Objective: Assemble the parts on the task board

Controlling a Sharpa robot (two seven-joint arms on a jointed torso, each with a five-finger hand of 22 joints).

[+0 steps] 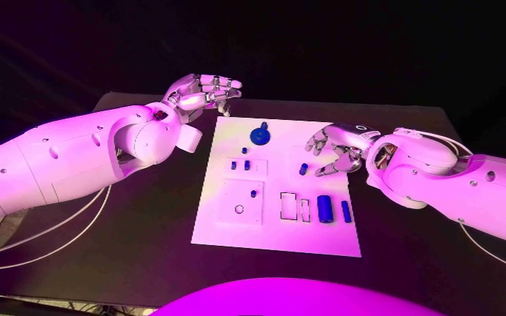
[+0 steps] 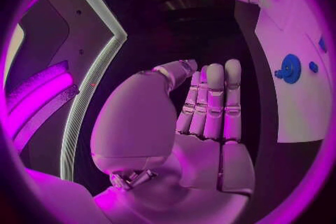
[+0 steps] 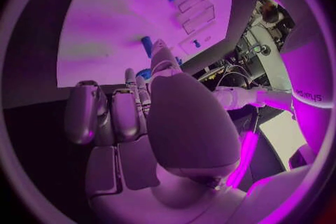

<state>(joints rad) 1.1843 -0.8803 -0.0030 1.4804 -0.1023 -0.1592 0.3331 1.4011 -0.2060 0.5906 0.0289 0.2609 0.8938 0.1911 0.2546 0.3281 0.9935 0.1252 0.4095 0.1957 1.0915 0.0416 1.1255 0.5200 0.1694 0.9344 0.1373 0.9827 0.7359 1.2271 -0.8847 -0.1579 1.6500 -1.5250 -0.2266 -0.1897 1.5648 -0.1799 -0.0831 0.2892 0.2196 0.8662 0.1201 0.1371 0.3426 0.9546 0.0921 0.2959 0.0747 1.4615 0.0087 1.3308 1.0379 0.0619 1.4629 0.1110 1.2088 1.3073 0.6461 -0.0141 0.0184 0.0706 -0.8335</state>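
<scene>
We are seeing the right hand (image 1: 335, 149) curling empty over the task board (image 1: 276, 235), likely reaching for a small blue part (image 1: 303, 169) (left hand (image 1: 203, 93) idling loosely curled, empty, off the far-left corner).

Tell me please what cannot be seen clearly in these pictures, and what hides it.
- Right hand: head view, fingers curl beside the small blue part, not touching it. In the right wrist view it shows just past the thumb tip.
- Task board: left wrist view, cut off by the circle's rim.
- Two small blue pegs: head view, too small to tell if standing or lying.
- Left hand: holds nothing visible.
</scene>
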